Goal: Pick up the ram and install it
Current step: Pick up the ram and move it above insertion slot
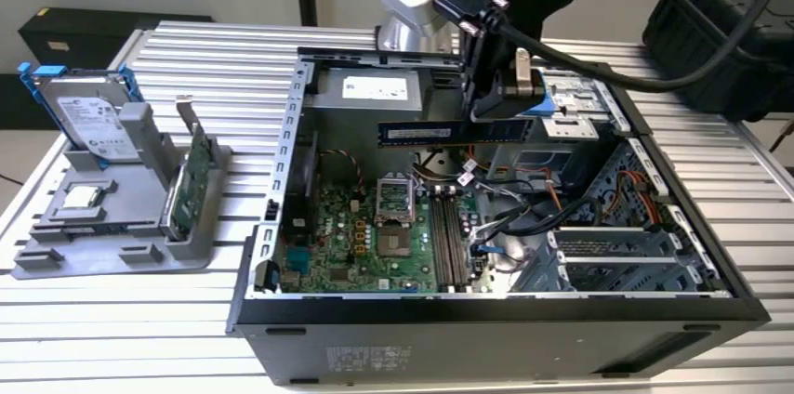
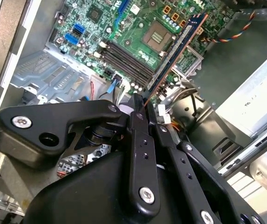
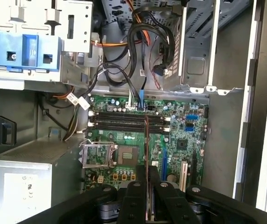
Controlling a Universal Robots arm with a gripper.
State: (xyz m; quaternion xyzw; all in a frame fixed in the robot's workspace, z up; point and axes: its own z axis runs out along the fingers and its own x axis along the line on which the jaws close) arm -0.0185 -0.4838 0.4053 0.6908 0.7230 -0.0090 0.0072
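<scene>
Closest to us, the black gripper clamps the ram near its middle; we see it held above the open computer case, over the motherboard inside; beside the case, a grey stand holds a hard drive and a green card.

txt: none legible | white labels on PSU, HDD, ram | print unreadable

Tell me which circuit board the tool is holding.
The narrow blue ram, held above the open case; the wider green card sits in the grey holder.
</scene>
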